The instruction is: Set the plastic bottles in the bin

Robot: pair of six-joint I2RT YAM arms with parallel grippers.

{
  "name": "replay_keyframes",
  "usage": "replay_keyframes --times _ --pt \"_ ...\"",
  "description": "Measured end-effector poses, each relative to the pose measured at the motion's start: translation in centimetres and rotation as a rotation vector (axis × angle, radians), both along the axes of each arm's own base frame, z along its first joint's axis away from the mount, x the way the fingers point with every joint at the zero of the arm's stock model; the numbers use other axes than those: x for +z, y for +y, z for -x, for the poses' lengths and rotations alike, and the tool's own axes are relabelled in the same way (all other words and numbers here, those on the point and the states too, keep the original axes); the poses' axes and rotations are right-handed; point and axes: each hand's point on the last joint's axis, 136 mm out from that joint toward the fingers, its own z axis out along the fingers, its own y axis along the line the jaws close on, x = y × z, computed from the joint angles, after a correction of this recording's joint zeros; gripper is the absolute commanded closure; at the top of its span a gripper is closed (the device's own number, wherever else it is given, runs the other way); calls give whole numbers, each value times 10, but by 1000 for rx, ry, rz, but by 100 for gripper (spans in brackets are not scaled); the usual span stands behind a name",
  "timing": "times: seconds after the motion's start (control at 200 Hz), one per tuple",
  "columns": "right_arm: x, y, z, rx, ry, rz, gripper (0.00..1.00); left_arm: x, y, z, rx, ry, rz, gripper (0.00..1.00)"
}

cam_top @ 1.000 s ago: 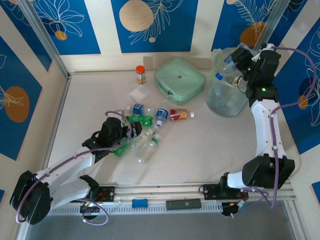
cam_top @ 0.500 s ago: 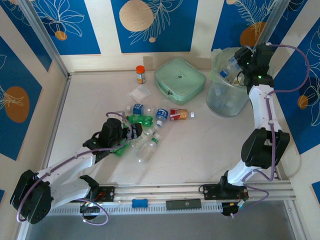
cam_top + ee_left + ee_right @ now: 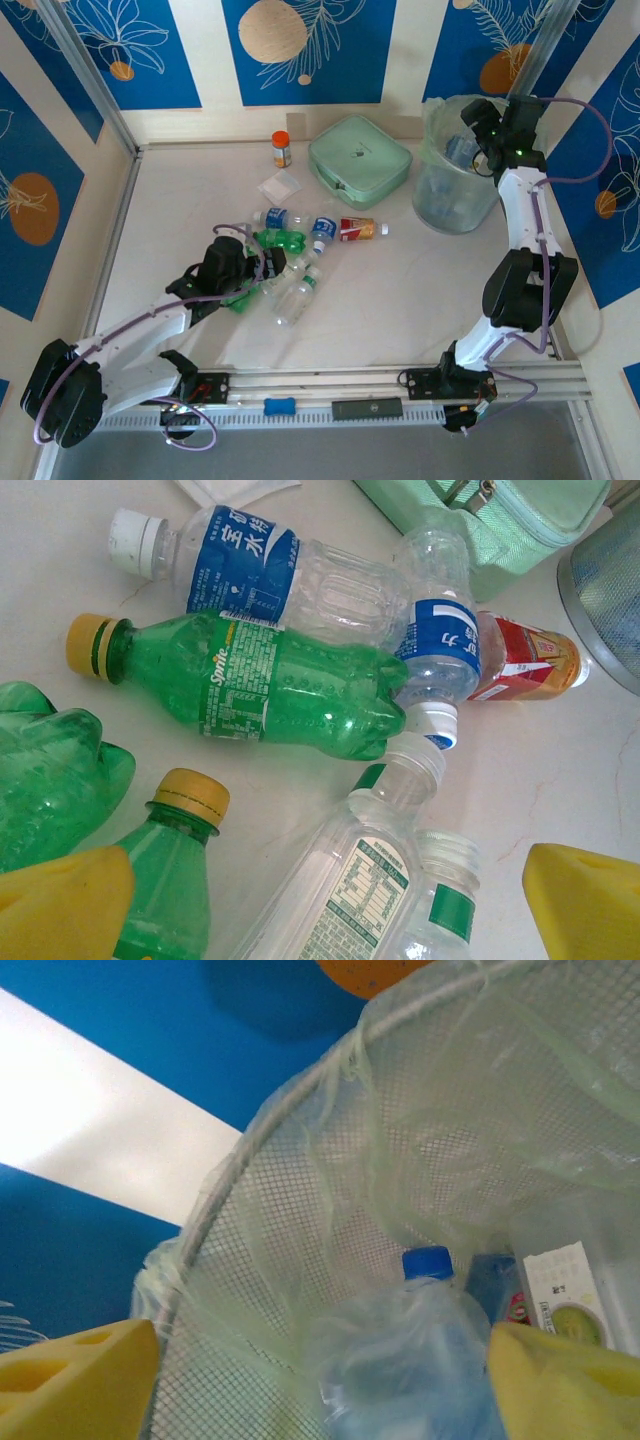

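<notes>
Several plastic bottles (image 3: pixel 290 250) lie in a heap mid-table: a green Sprite one (image 3: pixel 280 685), two clear blue-labelled ones (image 3: pixel 250 565), a red-labelled one (image 3: pixel 520 665) and clear ones with green labels (image 3: pixel 360 880). My left gripper (image 3: pixel 238 268) hovers low at the heap's left side. Its jaws (image 3: pixel 320 910) are open around a clear bottle and a yellow-capped green bottle (image 3: pixel 175 870). My right gripper (image 3: pixel 478 128) is over the bin (image 3: pixel 440 195), open. A blurred blue-capped bottle (image 3: pixel 420 1360) lies loose between its fingers (image 3: pixel 565 1380), inside the lined mesh wall (image 3: pixel 300 1220).
A flat mint-green case (image 3: pixel 360 160) lies at the back, left of the bin. An orange-capped jar (image 3: pixel 282 148) stands by the back wall, with a white packet (image 3: pixel 279 187) in front of it. Walls close in both sides.
My right gripper has gone from shut to open over the bin, and the blue-capped bottle has come free of it. The left arm has stayed still.
</notes>
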Motion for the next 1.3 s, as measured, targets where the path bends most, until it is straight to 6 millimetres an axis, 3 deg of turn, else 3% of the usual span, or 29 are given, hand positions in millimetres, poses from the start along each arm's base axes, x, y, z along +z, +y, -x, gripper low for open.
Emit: replay_keyframes --times 0.215,0.385,0.525,0.65,0.78,0.975,1.17,1.301 --pt "11 -3 9 6 -8 13 11 4 3 6 -1 4 2 1" --pt "59 14 42 49 -104 51 11 -1 4 14 -25 44 -14 1" --pt "92 52 82 133 -196 75 9 -2 -1 22 -68 87 -16 1" --pt "92 100 105 260 -220 86 1 -5 -6 32 -118 130 -9 1" --pt "63 154 120 410 -174 86 1 -12 -10 42 -168 177 -12 1" --pt "-18 219 153 591 -10 64 1 -26 -15 55 -227 245 -29 1" --pt "-94 256 190 661 143 6 1 -32 -24 65 -273 274 -38 3" --pt "-130 268 207 650 211 -25 1 -44 -36 75 -323 307 -66 5"
